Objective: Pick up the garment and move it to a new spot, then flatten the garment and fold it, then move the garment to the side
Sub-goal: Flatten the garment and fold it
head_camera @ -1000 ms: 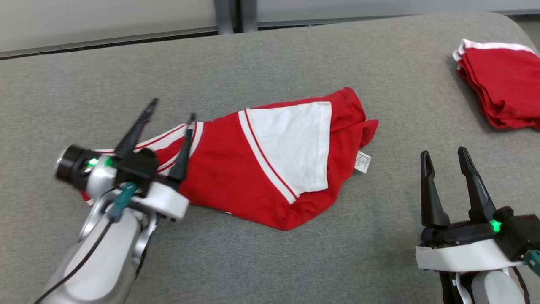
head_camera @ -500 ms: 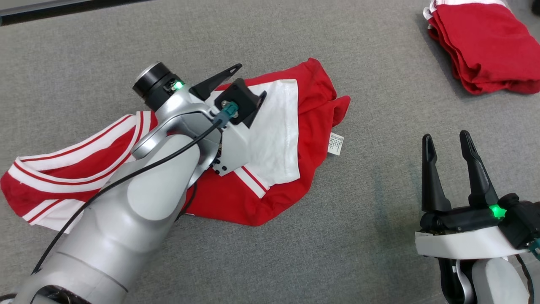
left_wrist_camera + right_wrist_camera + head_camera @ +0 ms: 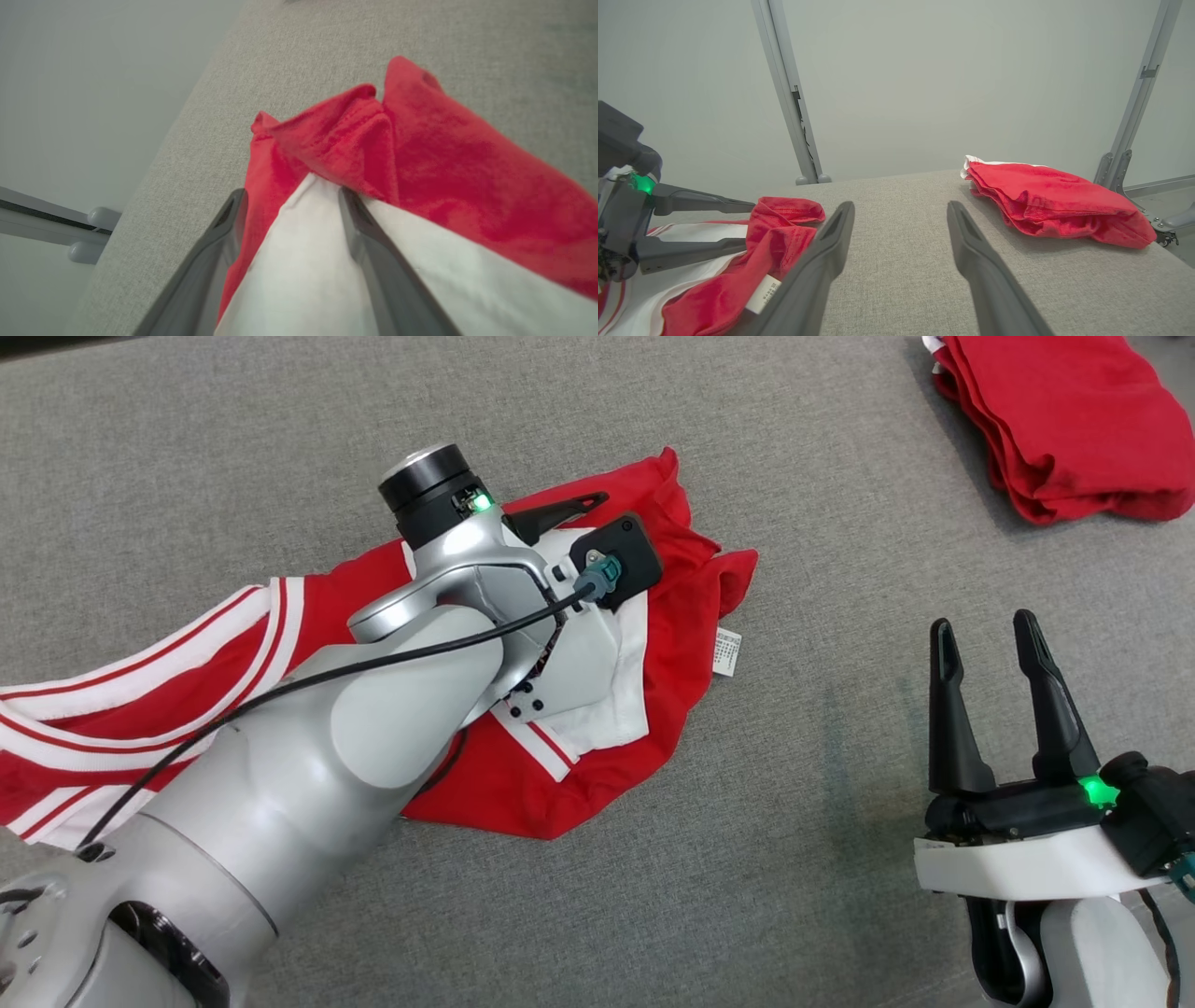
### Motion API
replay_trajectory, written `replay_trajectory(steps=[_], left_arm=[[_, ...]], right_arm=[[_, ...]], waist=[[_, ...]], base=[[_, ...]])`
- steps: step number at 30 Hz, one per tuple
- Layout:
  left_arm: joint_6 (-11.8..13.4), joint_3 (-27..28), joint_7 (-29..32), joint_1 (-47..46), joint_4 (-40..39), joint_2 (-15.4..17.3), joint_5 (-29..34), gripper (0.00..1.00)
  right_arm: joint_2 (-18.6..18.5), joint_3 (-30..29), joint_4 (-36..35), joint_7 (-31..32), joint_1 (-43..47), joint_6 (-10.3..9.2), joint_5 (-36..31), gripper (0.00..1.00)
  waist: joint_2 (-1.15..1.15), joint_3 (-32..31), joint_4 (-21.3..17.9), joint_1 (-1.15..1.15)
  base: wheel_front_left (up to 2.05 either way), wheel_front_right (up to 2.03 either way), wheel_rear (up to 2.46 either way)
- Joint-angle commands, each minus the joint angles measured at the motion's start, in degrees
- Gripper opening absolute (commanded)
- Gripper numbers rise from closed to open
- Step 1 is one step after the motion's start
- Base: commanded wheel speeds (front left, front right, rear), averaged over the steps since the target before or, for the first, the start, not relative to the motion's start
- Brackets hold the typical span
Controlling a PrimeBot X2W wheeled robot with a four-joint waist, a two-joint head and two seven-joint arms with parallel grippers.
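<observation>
The garment [image 3: 691, 616] is lying crumpled in the middle of the grey worktop [image 3: 822, 821]. It is red with a white panel and striped trim, and its striped end is trailing off toward the robot's left. A small white label [image 3: 727, 651] is sticking out from its right edge.

The left arm is reaching across it, and the left claw [image 3: 293, 193] is sitting low over the far end with its fingers spread wide. One is lying along the red edge, the other is resting on the white panel with its tip against a red fold. Cloth is lying between them, but nothing is being pinched.

The right claw [image 3: 983, 625] is hanging open and empty over bare worktop, well to the right of the garment, fingers pointing away from the robot.

Over at the far right corner a folded pile of red cloth [image 3: 1055, 420] is sitting apart from everything else.
</observation>
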Motion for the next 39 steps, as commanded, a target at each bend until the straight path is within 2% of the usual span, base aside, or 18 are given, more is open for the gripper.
replay_trajectory(steps=[1, 7, 8, 9, 10, 11, 17, 23, 28, 32, 39], left_arm=[[-0.01, -0.94, 0.35, -1.32, 0.29, 0.76, -0.57, 1.0], [-0.02, -5.75, 2.74, -2.61, 1.44, 1.27, -5.38, 1.0], [-0.02, -6.49, 3.22, -2.81, 1.49, 1.34, -6.07, 0.92], [-0.02, -7.07, 3.46, -3.06, 1.44, 1.47, -6.7, 0.49], [-0.02, -7.52, 3.53, -3.34, 1.45, 1.66, -7.15, 0.18], [-0.02, -7.89, 3.43, -3.54, 1.39, 1.85, -7.38, 0.0], [-0.02, -8.73, 0.8, -3.95, 0.79, 2.27, -7.9, 0.0], [0.03, -8.86, -3.49, -2.17, -0.83, 2.16, -8.69, 0.0], [2.97, -7.53, -8.8, 1.3, -6.28, 3.42, -9.31, 0.0], [6.27, -6.3, -11.61, 7.19, -14.66, 8.29, -10.94, 0.0], [15.42, -4.14, -12.66, 21.57, -31.31, 21.89, -14.72, 0.0]], right_arm=[[-0.05, -0.01, -0.04, -0.04, -0.4, -0.09, 0.27, 1.0], [-0.05, 0.53, 0.0, -0.04, -0.85, -0.09, 0.48, 1.0], [-0.05, 0.65, 0.0, -0.04, -0.85, -0.09, 0.51, 1.0], [-0.06, 0.71, -0.01, -0.04, -0.84, -0.09, 0.56, 1.0], [-0.06, 0.75, -0.05, -0.04, -0.88, -0.09, 0.59, 1.0], [-0.05, 0.77, -0.09, -0.04, -0.91, -0.09, 0.61, 1.0], [-0.05, 0.44, 0.01, -0.04, 0.01, -0.09, 0.07, 1.0], [-0.33, 0.42, 0.47, -0.03, 1.38, -0.09, -0.86, 1.0], [-1.83, 0.6, 0.85, -0.03, 2.86, -0.09, -1.17, 1.0], [-3.05, 0.62, 1.07, -0.03, 4.33, -0.09, -1.0, 1.0], [-4.44, -0.46, 0.94, -0.03, 6.35, -0.09, -0.72, 1.0]], waist=[[0.0, 0.02, -0.06, 0.0], [0.0, 0.15, -0.51, 0.0], [0.0, 0.15, -0.59, 0.0], [0.0, 0.15, -0.65, 0.0], [0.0, 0.12, -0.69, 0.0], [0.0, 0.05, -0.71, 0.0], [0.0, -1.06, 0.13, 0.0], [0.0, -4.17, 3.2, 0.0], [0.0, -7.41, 7.08, 0.0], [0.0, -9.63, 10.57, 0.0], [0.0, -10.94, 16.84, 0.0]], base=[[0.0, 0.0, 0.0], [0.0, 0.0, 0.0], [0.0, 0.0, 0.0], [0.0, 0.0, 0.0], [0.0, 0.0, 0.0], [0.0, 0.0, 0.0], [0.0, 0.0, 0.0], [0.0, 0.0, 0.0], [0.0, 0.0, 0.0], [0.0, 0.0, 0.0], [0.0, 0.0, 0.0]])
